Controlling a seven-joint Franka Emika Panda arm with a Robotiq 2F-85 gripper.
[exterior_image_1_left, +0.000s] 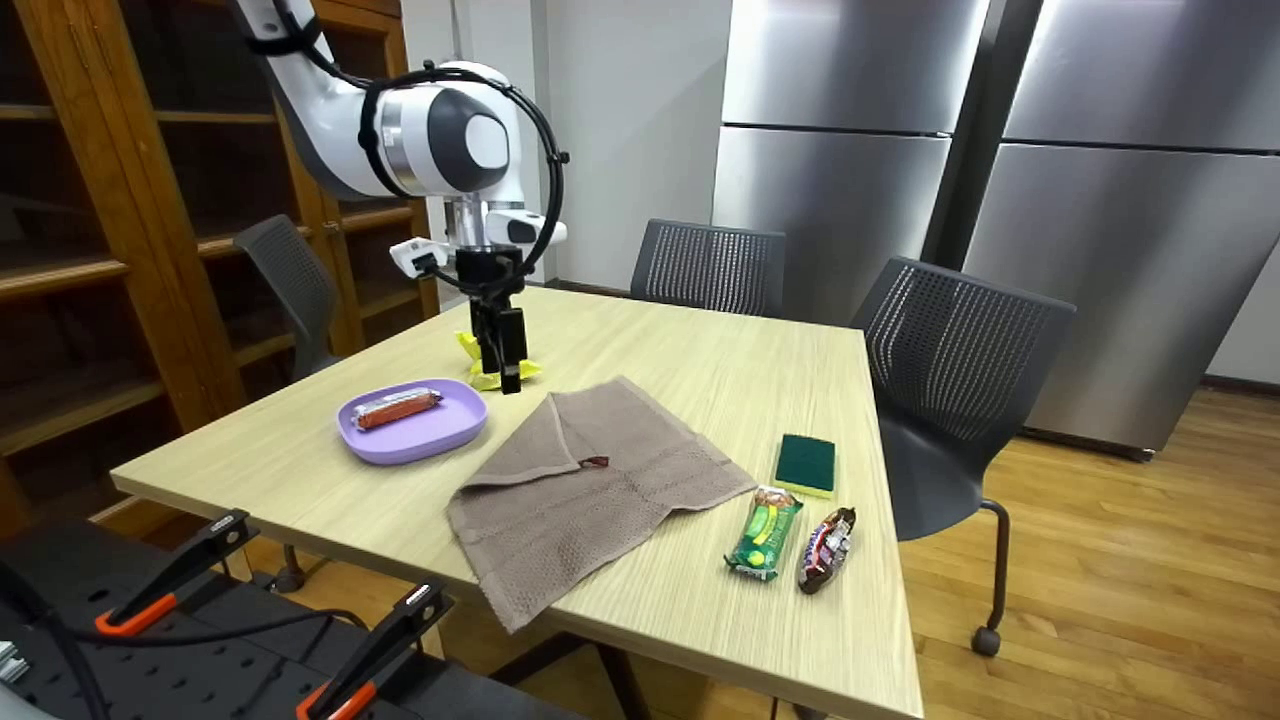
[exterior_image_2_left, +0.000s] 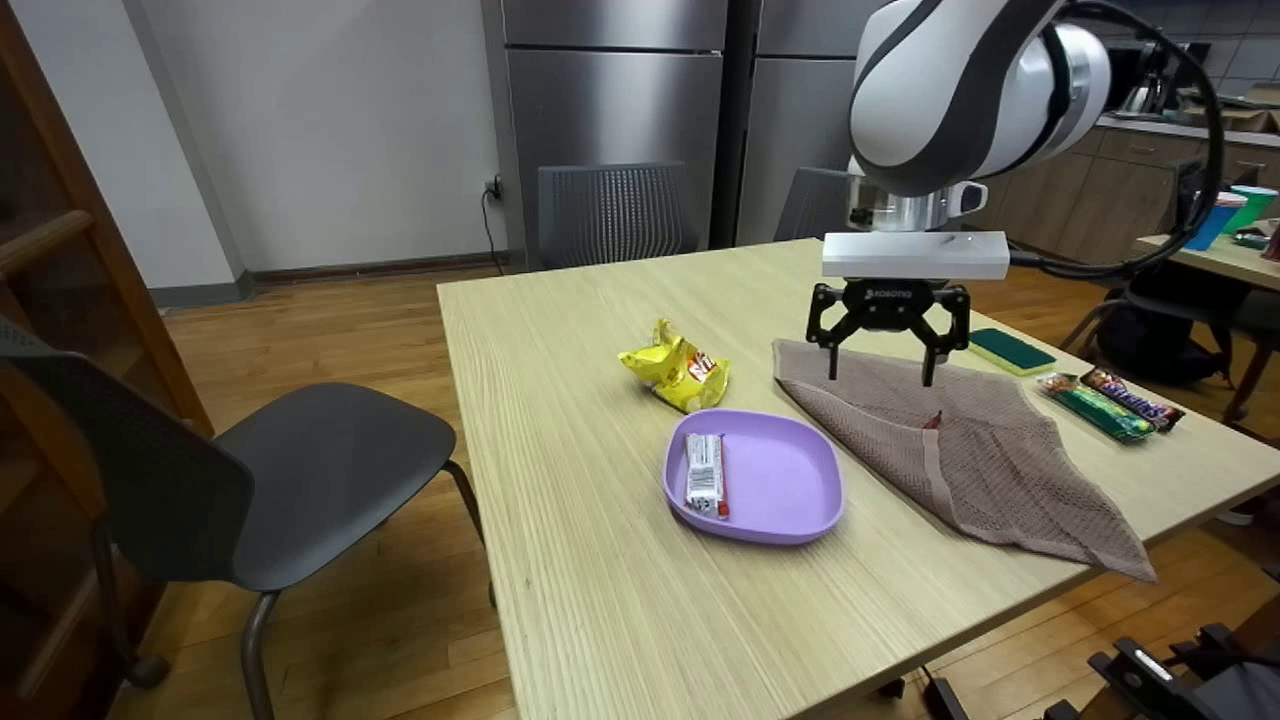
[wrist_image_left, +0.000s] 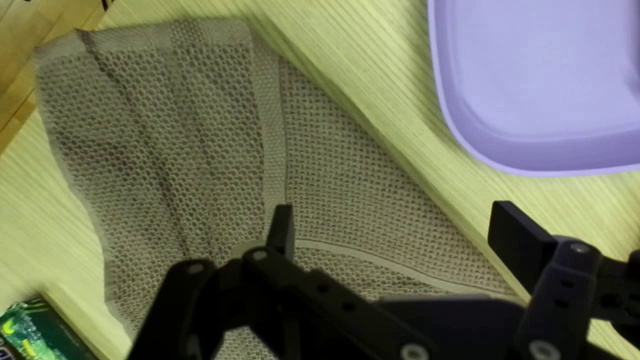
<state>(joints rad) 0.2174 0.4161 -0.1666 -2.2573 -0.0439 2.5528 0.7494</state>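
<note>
My gripper (exterior_image_2_left: 880, 380) (wrist_image_left: 393, 215) hangs above the table with its jaws wide apart and nothing between them. Below it lies a brown towel (exterior_image_1_left: 640, 500) (exterior_image_2_left: 1010, 460) (wrist_image_left: 200, 135), one corner folded over. A small dark red piece (exterior_image_1_left: 594, 461) (exterior_image_2_left: 933, 421) peeks out at the fold; the rest is hidden. Beside the towel stands a purple plate (exterior_image_1_left: 455, 425) (exterior_image_2_left: 780, 490) (wrist_image_left: 530, 75) bearing a wrapped bar (exterior_image_1_left: 398, 408) (exterior_image_2_left: 705, 475). A crumpled yellow bag (exterior_image_1_left: 525, 371) (exterior_image_2_left: 685, 370) sits near the plate, partly behind the gripper in an exterior view.
A green sponge (exterior_image_1_left: 806, 462) (exterior_image_2_left: 1012, 350), a green packet (exterior_image_1_left: 765, 533) (exterior_image_2_left: 1095, 408) (wrist_image_left: 37, 332) and a dark wrapped bar (exterior_image_1_left: 827, 550) (exterior_image_2_left: 1132, 398) lie past the towel. Chairs (exterior_image_1_left: 960, 370) (exterior_image_2_left: 340, 480) stand around the table. Clamps (exterior_image_1_left: 375, 650) sit by its near edge.
</note>
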